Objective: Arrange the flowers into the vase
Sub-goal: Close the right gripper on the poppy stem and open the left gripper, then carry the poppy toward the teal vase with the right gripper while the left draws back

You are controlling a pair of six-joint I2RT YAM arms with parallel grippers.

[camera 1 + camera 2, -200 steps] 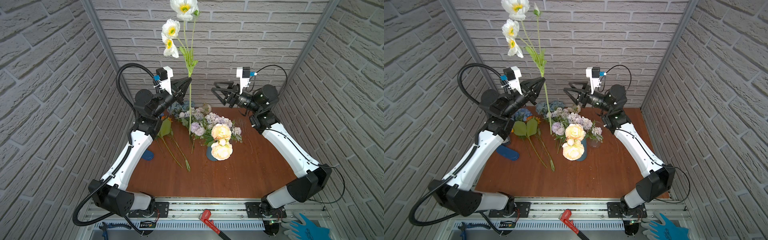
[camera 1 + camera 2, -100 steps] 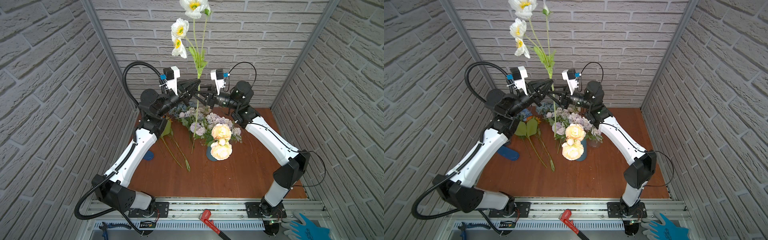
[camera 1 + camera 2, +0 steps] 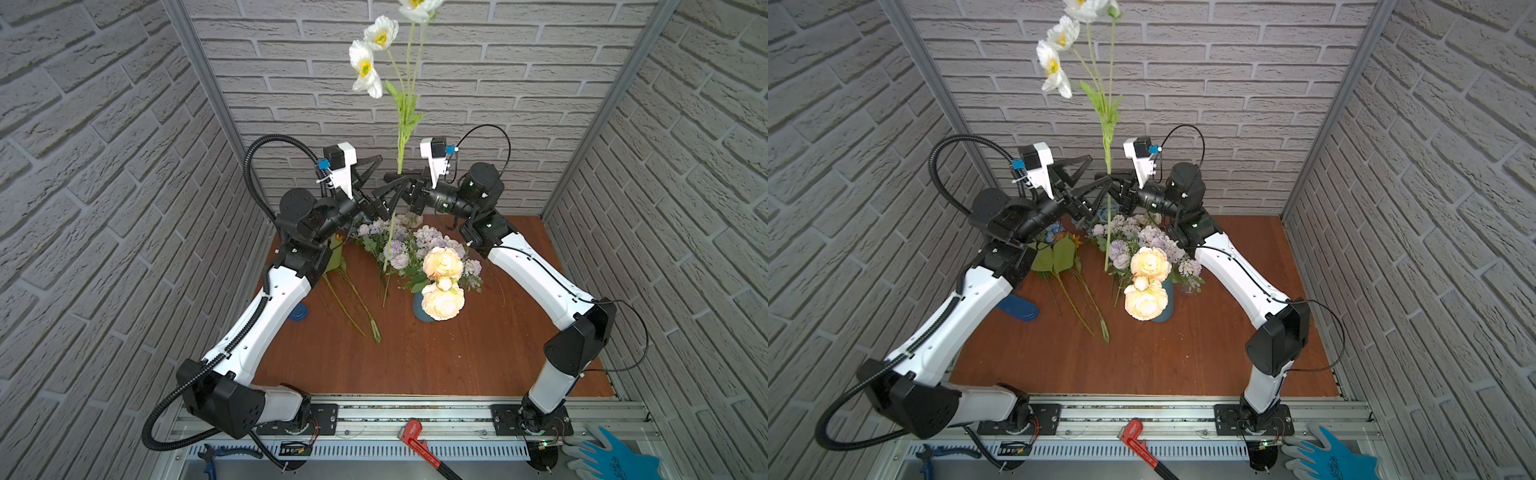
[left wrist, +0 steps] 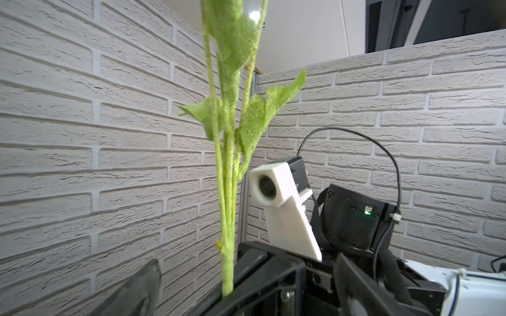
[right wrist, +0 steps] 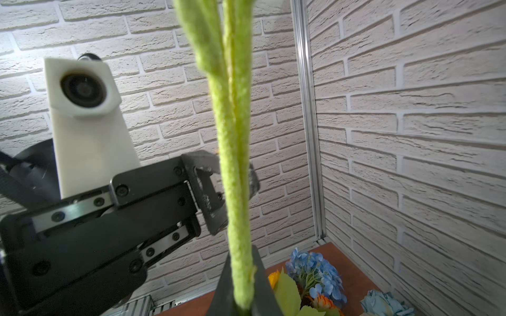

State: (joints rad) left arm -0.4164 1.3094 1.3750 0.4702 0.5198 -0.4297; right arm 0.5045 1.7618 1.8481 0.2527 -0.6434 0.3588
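1. The brown table (image 3: 457,353) sat between grey brick-patterned walls (image 3: 104,166), as before.
2. The right arm (image 3: 528,270) had swung in from the right to meet the left arm (image 3: 270,307) above the back of the table. A second earlier the two were well apart.
3. The tall white flower (image 3: 402,124) stood nearly upright in the air. Its blooms were near the top edge of both top views, and its lower end hung over the bunch. It had drifted rightward.
4. Cream-peach roses (image 3: 442,264) and lilac clusters (image 3: 436,237) stood in the blue vase (image 3: 1165,299) at mid-table, unchanged.
5. Loose stems (image 3: 353,307) lay flat on the table left of the vase, unmoved.
6. The right gripper (image 3: 400,178) was closed on the tall white flower's stem. A second earlier it was open and empty.
7. The left gripper (image 3: 384,172) had let go. Its jaws were spread wide with the stem between them.
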